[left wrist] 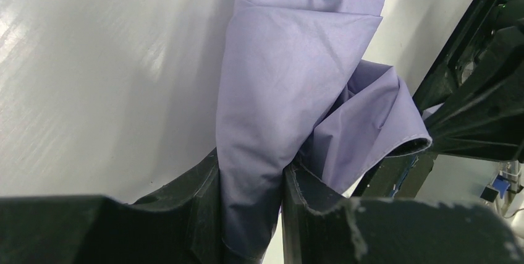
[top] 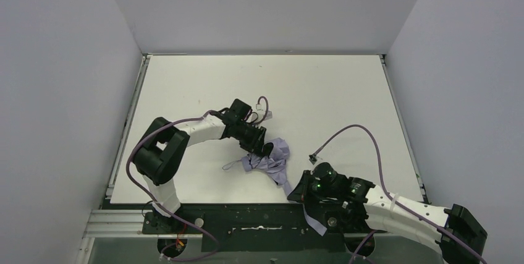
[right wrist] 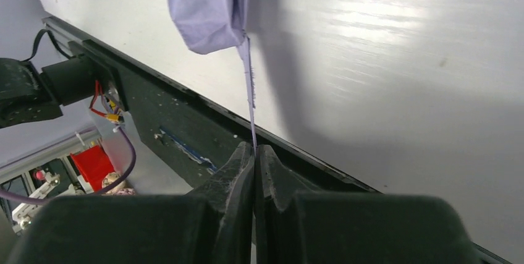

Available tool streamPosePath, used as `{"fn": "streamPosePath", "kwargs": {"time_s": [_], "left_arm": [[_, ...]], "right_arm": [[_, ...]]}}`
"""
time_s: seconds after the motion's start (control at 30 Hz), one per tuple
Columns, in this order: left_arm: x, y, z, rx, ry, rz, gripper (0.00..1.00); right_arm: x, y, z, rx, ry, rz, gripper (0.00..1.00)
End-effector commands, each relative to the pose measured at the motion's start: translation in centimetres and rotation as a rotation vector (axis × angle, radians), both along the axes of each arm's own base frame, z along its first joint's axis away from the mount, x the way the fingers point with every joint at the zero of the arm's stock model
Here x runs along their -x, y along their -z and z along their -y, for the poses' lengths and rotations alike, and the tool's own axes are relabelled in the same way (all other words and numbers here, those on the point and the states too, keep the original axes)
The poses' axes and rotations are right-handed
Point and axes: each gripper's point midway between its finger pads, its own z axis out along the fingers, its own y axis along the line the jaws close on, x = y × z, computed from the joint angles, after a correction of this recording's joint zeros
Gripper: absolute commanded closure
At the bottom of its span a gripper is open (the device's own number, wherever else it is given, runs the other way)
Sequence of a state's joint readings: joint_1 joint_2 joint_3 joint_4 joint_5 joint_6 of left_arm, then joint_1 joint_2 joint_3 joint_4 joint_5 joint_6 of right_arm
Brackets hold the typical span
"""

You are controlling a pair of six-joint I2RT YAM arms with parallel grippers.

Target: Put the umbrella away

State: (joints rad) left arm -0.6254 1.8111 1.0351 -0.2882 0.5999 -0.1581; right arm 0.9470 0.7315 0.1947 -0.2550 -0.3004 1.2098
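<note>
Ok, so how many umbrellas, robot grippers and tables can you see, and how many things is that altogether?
umbrella: 1
grippers: 2, the left gripper and the right gripper, each pinching the lavender fabric
table: 1
Total: 4

Lab cell: white walls (top: 266, 4), bare table (top: 278, 78)

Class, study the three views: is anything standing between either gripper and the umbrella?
Nothing visible does. The left gripper is clamped on a fold of the umbrella, and the right gripper is shut on a thin strip of its lavender fabric, at the near edge of the table.
</note>
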Motion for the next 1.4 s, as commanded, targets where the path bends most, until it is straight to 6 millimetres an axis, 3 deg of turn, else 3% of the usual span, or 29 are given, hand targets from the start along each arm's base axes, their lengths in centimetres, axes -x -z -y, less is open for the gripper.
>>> {"fn": "streamPosePath", "kwargs": {"time_s": [0.0,0.17,0.43,0.77,0.9,1.03,1.23,1.37], "left_arm": [[-9.8,-1.3,-3.3,-0.098,-0.271,0.341,1.0],[-9.0,-0.8,-3.7,-0.138,-0.286,0.402,1.0],[-7.7,0.3,-3.5,-0.258,-0.262,0.569,1.0],[-8.7,1.1,-3.3,-0.309,-0.217,0.612,1.0],[-8.9,1.4,-3.1,-0.322,-0.191,0.623,1.0],[-9.2,1.4,-3.1,-0.345,-0.151,0.664,1.0],[-10.0,1.7,-3.5,-0.399,-0.138,0.687,1.0],[-9.8,1.8,-3.2,-0.411,-0.096,0.717,1.0]], "right_arm": [[5.3,1.6,1.4,0.041,-0.133,-0.197,1.0],[4.9,3.6,3.9,0.195,-0.085,-0.181,1.0],[3.7,3.3,6.0,0.33,-0.059,-0.116,0.97],[4.3,1.1,4.0,0.239,-0.184,-0.102,0.9],[4.8,1.3,3.7,0.217,-0.193,-0.125,1.0],[4.8,0.9,3.7,0.207,-0.181,-0.127,1.0],[6.6,-1.3,0.4,-0.019,-0.256,-0.155,1.0],[6.7,0.4,2.1,0.087,-0.224,-0.15,1.0]]}}
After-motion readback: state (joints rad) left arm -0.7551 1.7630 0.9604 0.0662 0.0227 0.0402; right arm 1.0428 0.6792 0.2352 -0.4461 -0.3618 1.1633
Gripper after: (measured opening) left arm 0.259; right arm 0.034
